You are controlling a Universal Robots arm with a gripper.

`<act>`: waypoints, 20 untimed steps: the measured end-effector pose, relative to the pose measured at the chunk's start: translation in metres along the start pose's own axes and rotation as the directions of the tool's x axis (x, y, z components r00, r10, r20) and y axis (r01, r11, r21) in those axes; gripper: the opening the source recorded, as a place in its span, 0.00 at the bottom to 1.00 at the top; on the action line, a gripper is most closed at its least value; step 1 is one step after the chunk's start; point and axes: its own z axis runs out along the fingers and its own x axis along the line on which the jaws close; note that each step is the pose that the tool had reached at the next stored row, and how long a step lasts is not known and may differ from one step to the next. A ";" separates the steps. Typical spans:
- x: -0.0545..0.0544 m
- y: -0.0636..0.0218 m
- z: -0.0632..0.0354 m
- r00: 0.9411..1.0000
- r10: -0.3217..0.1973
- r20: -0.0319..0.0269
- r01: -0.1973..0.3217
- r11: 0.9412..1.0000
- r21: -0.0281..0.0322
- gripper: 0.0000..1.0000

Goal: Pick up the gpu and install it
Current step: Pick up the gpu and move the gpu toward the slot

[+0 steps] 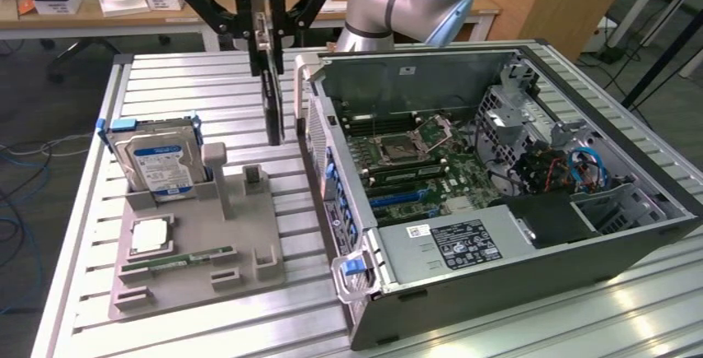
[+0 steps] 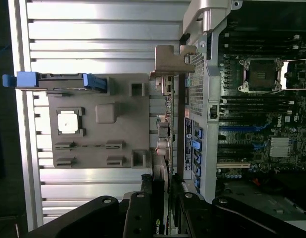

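To the exterior view's left of the open computer case (image 1: 495, 300) sits the grey fixture (image 1: 197, 243), with the hard drive (image 1: 160, 165) upright in it (blue-handled). Closer in, just beside the case's perforated wall, the gpu (image 1: 272, 103) hangs edge-on above the slatted table (image 1: 176, 86), its top pinched by the gripper (image 1: 263, 33).

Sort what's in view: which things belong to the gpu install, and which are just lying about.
Belongs to the job:
- gpu, hanging edge-on, gripped by the tool
- open computer case with its motherboard

Lying about:
- hard drive, standing in the grey holder
- processor chip on the holder
- memory stick on the holder
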 end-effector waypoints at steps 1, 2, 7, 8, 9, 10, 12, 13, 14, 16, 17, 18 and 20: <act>-0.001 0.0000 0.0001 1.000 0.000 0.000 0.000 1.000 0.000 0.26; -0.002 0.0001 0.0001 1.000 0.000 0.000 0.000 1.000 0.000 0.26; -0.008 0.0003 0.0003 1.000 0.000 0.000 0.000 1.000 0.000 0.26; -0.009 0.0003 0.0003 1.000 0.000 0.000 0.000 1.000 0.000 0.26; -0.010 0.0003 0.0003 1.000 0.000 0.000 0.000 1.000 0.000 0.26; -0.011 0.0004 0.0003 1.000 0.000 0.000 0.000 1.000 0.000 0.26; -0.014 0.0004 0.0004 1.000 0.000 0.000 0.000 1.000 0.000 0.26; -0.015 0.0005 0.0004 1.000 0.000 0.000 0.000 1.000 0.000 0.26; -0.016 0.0005 0.0005 1.000 0.000 0.000 0.000 1.000 0.000 0.26; -0.019 0.0006 0.0006 1.000 0.000 0.000 0.000 1.000 0.000 0.26; -0.021 0.0006 0.0006 1.000 0.000 0.000 0.000 1.000 0.000 0.26; -0.022 0.0007 0.0006 1.000 0.000 0.000 0.000 1.000 0.000 0.26; -0.026 0.0008 0.0008 1.000 0.000 0.000 0.000 1.000 0.000 0.26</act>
